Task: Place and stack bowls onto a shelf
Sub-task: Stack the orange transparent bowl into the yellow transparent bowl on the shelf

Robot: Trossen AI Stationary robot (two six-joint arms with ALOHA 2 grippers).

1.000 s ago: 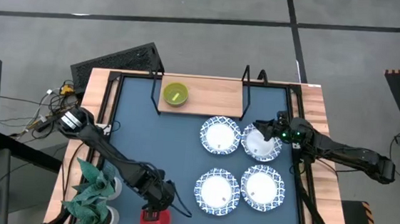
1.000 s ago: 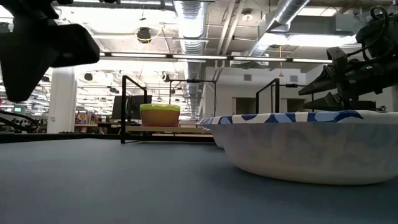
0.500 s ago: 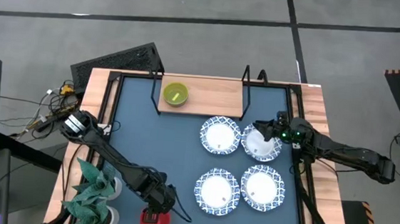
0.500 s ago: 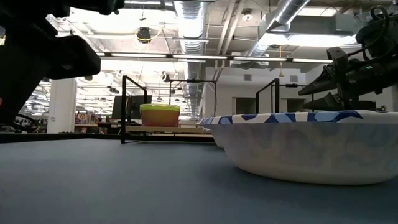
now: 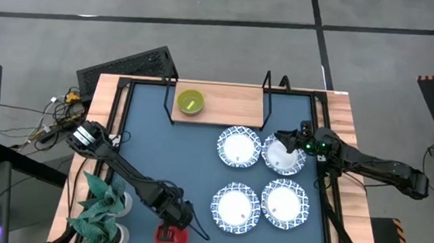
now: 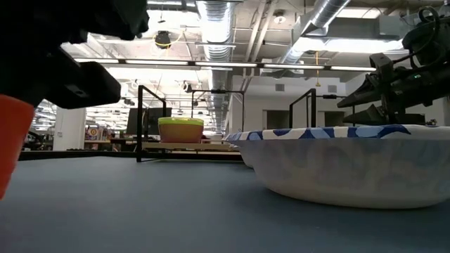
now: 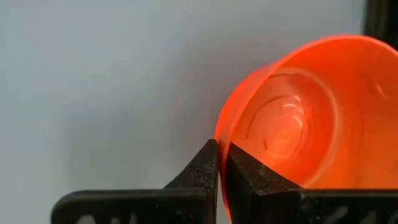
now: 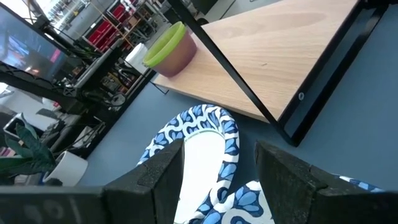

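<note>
A red bowl [image 5: 170,240] sits at the near edge of the dark blue table [image 5: 144,155], its rim pinched between the pressed-together fingers of the left end effector [image 5: 168,232]. The wooden shelf [image 5: 234,105] lies well apart at the far edge, already holding a green bowl [image 5: 190,102]. The right end effector [image 5: 284,138] hovers spread over a blue-rimmed white bowl [image 5: 284,155] beside the shelf.

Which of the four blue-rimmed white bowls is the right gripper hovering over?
The right gripper is over the far-right bowl, the one at the right end of the row nearer the shelf.
</note>
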